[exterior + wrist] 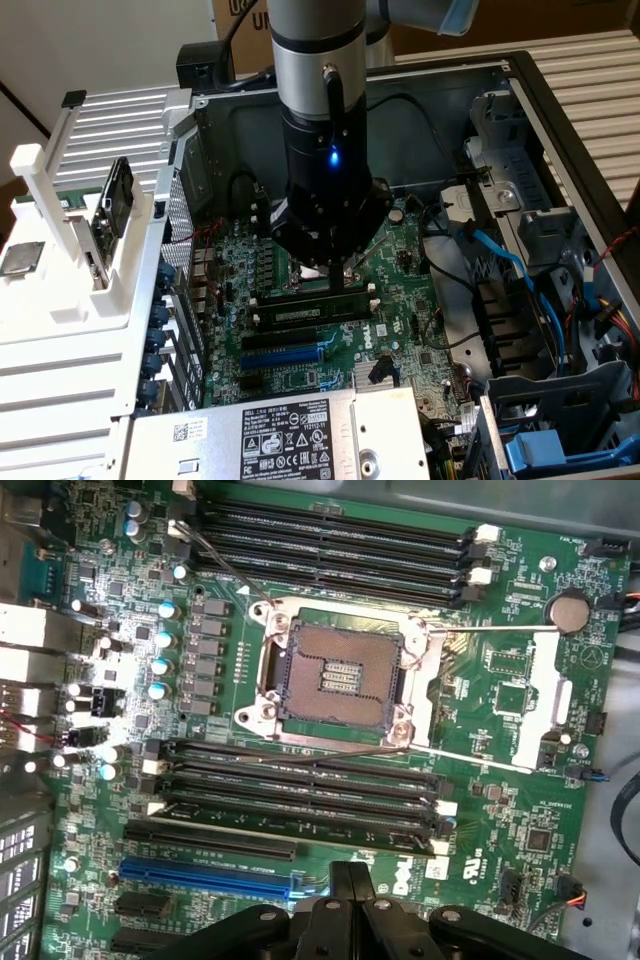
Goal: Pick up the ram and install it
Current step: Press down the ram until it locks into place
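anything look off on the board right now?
The square CPU socket on the green motherboard sits open and empty, its retention frame swung aside. A long dark RAM stick lies in a slot below the gripper, apparently level.

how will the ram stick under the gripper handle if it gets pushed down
Probably stiff and light: the ram is a thin flat board. Likely fragile, being so thin. Standing on edge below the gripper, an off-centre push might tilt it.

Arm vertical, gripper (335, 268) pointing down
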### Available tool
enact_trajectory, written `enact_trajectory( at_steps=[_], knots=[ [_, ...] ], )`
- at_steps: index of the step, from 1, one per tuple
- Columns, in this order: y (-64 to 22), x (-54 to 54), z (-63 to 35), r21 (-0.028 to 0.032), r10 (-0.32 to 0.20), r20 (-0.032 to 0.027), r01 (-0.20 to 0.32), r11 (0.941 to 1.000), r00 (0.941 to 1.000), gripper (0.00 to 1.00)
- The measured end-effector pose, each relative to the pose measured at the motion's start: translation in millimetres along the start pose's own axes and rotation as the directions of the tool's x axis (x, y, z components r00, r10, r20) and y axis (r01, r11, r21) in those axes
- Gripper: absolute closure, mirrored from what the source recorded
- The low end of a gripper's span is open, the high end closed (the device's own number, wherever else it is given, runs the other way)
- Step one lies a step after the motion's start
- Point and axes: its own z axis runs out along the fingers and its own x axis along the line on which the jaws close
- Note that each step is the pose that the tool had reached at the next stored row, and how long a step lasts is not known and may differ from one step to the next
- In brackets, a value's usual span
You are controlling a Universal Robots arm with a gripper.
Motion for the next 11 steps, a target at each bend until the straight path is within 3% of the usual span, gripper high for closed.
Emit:
enact_trajectory(
  at_steps=[7,11],
  knots=[
    [-1.5,-13.0,0.4,0.0,0.0,-0.0001,0.0,1.0,1.0,0.9],
    [-1.6,-14.9,1.6,0.0,0.0,-0.0001,0.0,1.0,1.0,0.9]
  ],
)
